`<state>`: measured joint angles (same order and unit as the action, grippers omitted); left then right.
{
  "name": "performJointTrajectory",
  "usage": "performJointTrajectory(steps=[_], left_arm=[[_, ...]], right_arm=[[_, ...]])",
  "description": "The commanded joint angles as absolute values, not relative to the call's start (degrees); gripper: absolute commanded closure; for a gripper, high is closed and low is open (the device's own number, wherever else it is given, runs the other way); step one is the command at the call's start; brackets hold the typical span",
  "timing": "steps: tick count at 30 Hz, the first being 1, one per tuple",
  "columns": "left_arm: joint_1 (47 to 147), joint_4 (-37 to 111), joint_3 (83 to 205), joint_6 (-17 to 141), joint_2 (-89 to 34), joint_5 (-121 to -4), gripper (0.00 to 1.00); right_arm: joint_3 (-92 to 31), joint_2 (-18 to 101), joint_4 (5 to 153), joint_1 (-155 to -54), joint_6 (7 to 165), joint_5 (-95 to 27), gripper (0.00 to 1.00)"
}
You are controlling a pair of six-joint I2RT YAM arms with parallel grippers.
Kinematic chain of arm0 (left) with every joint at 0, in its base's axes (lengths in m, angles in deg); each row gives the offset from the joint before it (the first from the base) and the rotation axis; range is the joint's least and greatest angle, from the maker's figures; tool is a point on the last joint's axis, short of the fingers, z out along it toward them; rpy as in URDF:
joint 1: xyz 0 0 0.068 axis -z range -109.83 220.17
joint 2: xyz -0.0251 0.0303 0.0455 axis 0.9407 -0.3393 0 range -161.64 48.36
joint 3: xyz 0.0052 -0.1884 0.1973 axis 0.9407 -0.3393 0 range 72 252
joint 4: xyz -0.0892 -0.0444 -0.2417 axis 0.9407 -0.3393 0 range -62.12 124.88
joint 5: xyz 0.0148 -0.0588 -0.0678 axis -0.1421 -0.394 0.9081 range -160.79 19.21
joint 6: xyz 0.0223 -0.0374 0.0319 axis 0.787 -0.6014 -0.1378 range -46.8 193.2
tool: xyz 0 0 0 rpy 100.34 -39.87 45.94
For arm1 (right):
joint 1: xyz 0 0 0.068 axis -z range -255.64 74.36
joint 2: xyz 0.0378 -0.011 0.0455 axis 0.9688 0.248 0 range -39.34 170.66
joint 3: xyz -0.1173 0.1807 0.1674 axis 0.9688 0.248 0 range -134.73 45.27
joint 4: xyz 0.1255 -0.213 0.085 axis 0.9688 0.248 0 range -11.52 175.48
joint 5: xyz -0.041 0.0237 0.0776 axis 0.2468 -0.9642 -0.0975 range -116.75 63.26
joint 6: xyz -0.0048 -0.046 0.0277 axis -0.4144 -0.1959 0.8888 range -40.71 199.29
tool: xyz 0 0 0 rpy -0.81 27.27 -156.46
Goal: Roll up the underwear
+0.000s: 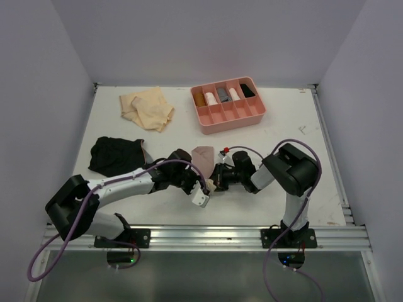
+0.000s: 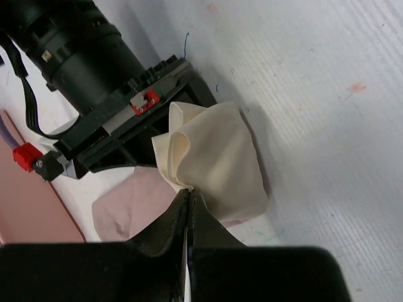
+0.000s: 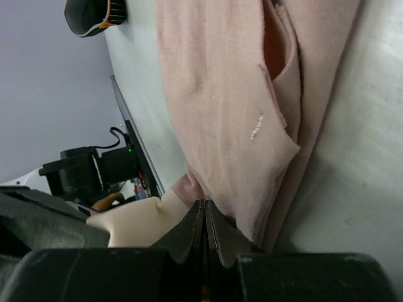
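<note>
Both arms [image 1: 119,182] folded inward, grippers [image 2: 189,191] pinching underwear [image 3: 220,94]

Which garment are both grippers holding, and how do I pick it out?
Look at the near middle of the table, where the left gripper and right gripper meet. The bunched underwear pinched between them is it. It alone is dusty pink with a cream patch; the black garment lies left of it and the tan one farther back.

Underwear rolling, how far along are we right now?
Done: five look rolled, in the pink tray. In hand: the pink underwear, pinched by the left gripper and the right gripper. Left: the black underwear and the tan underwear lie loose.
</note>
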<state>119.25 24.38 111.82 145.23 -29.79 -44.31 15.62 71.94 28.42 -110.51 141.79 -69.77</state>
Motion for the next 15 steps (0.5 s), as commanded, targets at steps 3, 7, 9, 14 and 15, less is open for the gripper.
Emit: performJointTrajectory(steps=[3, 7, 9, 14, 15], left_arm=[[117.36, 23.01, 114.63, 146.76, -30.65, -40.3, 1.0], [117.36, 22.92, 114.46, 146.94, -30.83, -39.94, 1.0], [117.27, 23.01, 114.28, 147.47, -30.74, -39.6, 1.0], [117.1, 23.19, 114.28, 147.73, -31.09, -39.5, 1.0], [117.1, 23.19, 114.28, 147.65, -31.27, -39.68, 1.0]], right_arm=[[11.45, 62.36, 47.22, -110.62, 133.62, -67.88, 0.92], [4.42, 58.22, 60.79, -110.62, 125.46, -65.42, 0.91], [0.72, 58.3, 65.7, -110.45, 123.33, -64.72, 0.9], [-4.38, 61.73, 67.67, -109.39, 121.13, -64.71, 0.9], [-5.08, 62.43, 67.58, -109.31, 120.95, -64.63, 0.9]])
